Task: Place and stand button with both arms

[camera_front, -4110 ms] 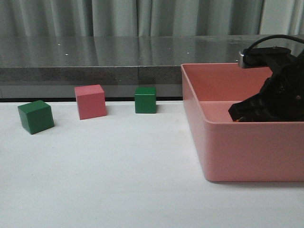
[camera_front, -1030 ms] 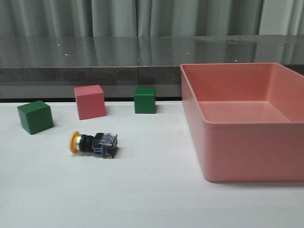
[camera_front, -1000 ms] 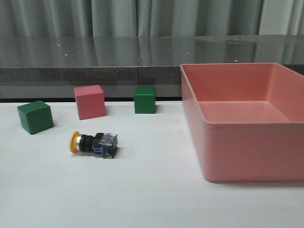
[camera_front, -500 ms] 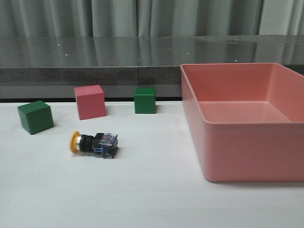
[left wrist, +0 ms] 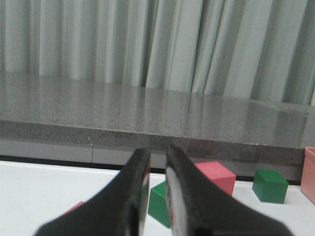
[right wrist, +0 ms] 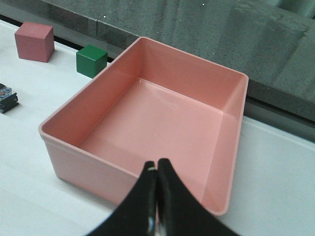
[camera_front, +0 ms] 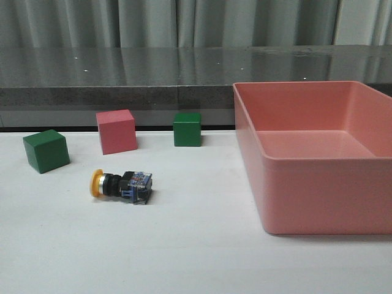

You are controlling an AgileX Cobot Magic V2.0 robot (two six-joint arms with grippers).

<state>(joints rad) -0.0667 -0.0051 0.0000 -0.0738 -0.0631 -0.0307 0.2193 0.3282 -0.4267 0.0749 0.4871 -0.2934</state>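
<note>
Front view: the button (camera_front: 120, 184) lies on its side on the white surface (camera_front: 184, 245), its yellow cap pointing toward 9 o'clock and its blue block base toward 3 o'clock. From the button, a green cube (camera_front: 46, 150) sits at about 10 o'clock, a pink cube (camera_front: 116, 131) at about 12 o'clock, and a second green cube (camera_front: 187, 128) at about 1 o'clock near the back edge. All three stand apart from the button. A large pink bin (camera_front: 312, 160) is well apart at 3 o'clock, its inside bare. Neither arm shows in this view.

Left wrist view: the left claw (left wrist: 156, 160) is held up above the surface with a narrow gap between its fingers and nothing between them; the tips are nearly together. Beyond the fingers a green cube (left wrist: 158, 203), the pink cube (left wrist: 215, 177) and another green cube (left wrist: 269, 185) are visible, with a grey ledge (left wrist: 147, 115) and curtains (left wrist: 157, 44) behind them. The button is not visible here.

Right wrist view: the right claw (right wrist: 156, 169) is closed, fingers pressed together on nothing, hovering over the near wall of the pink bin (right wrist: 147, 118). The block end of the button (right wrist: 7, 97) peeks in at the frame edge, well apart from the claw. The pink cube (right wrist: 34, 41) and a green cube (right wrist: 91, 60) stand beyond it.
</note>
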